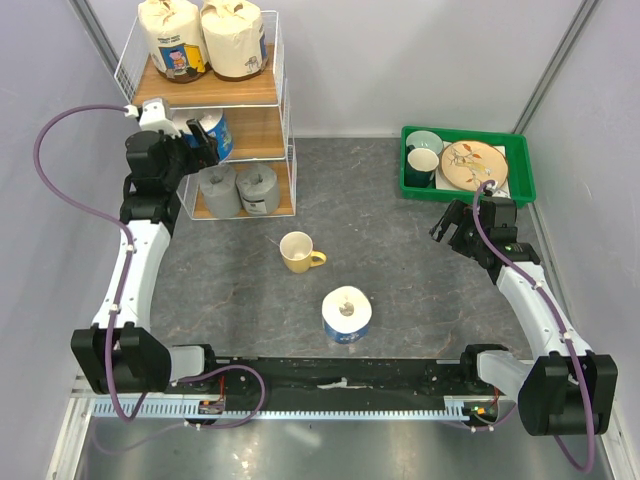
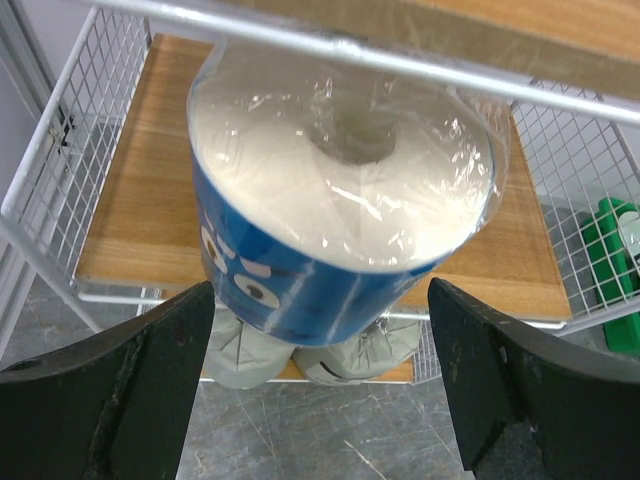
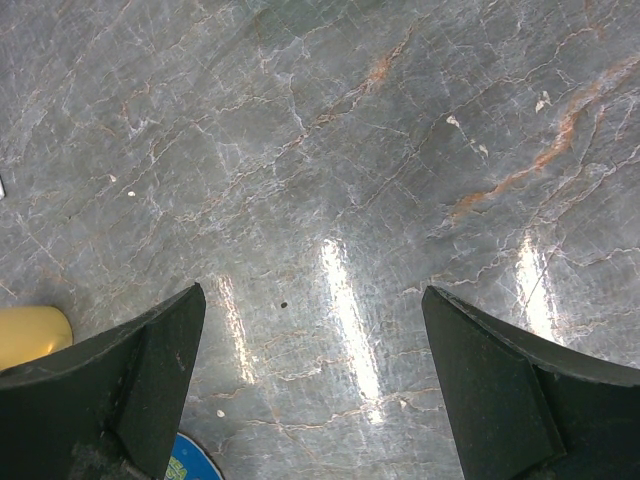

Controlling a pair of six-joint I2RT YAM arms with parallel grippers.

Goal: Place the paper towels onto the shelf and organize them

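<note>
Paper towels (image 1: pixel 232 40) fill most of the wire shelf (image 1: pixel 255 130) at upper left. Two cream rolls (image 1: pixel 170 42) sit on top and two grey rolls (image 1: pixel 220 190) at the bottom. A white-and-blue roll (image 2: pixel 340 200) sits at the middle board's front edge, tipped so its core end faces the wrist camera. The left gripper (image 2: pixel 320 288) is spread on both sides of it; I cannot tell whether the pads touch.

At lower middle, the last white-and-blue roll (image 1: pixel 346 314) stands upright on the table (image 3: pixel 350 150), axis vertical and core hole up, near a yellow mug (image 1: pixel 298 250). It looks light and squashy, with slick film, so it is best pinched gently across the waist.

At right, the right gripper (image 3: pixel 312 292) hangs spread above the tabletop, holding nothing.
</note>
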